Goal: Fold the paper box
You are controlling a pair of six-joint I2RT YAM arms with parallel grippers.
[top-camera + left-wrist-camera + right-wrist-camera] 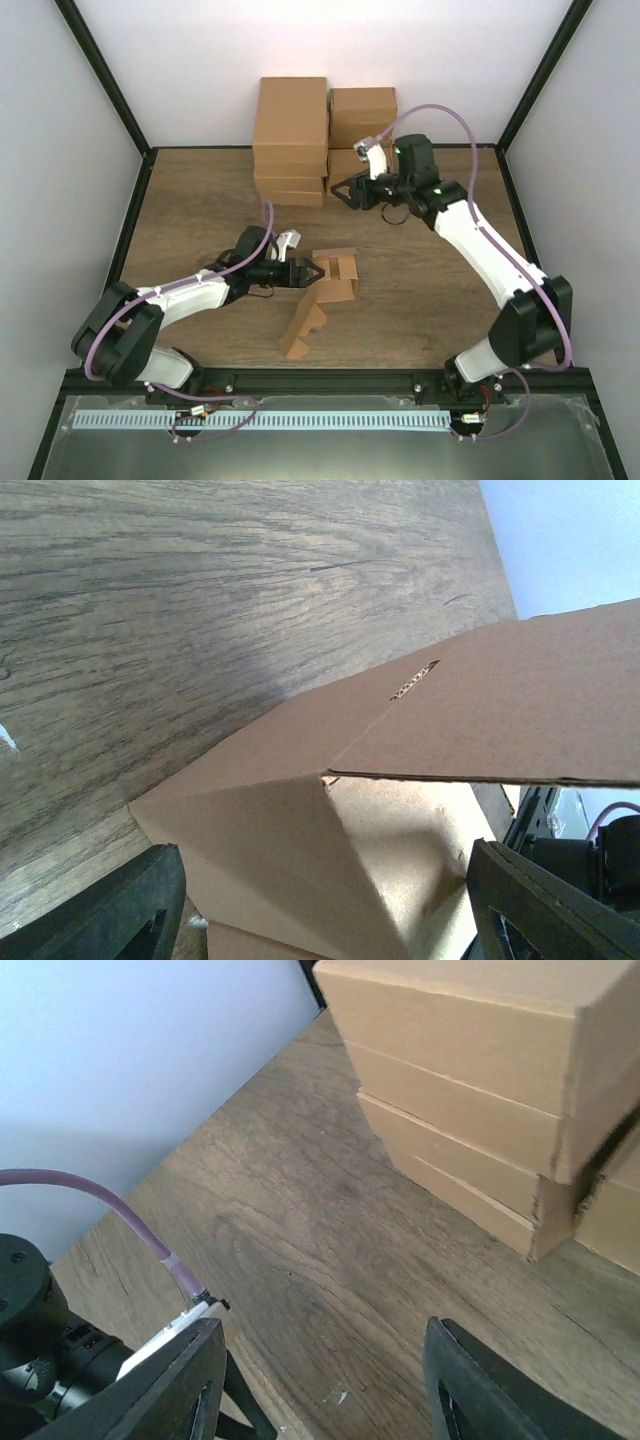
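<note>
Plainly spread wide at the left gripper, with the partly folded paper box right at its fingertips; contact impossible to tell. Apart too at the right gripper, clamped on nothing, with stacked brown cartons just ahead.

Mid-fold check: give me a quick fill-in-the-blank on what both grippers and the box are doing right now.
The left gripper has its jaws ___, with the paper box between its fingers.
The right gripper, near the stacked cartons, holds ___.
The paper box lies on the table only ___ folded.
Missing words: open; nothing; partly.
</note>
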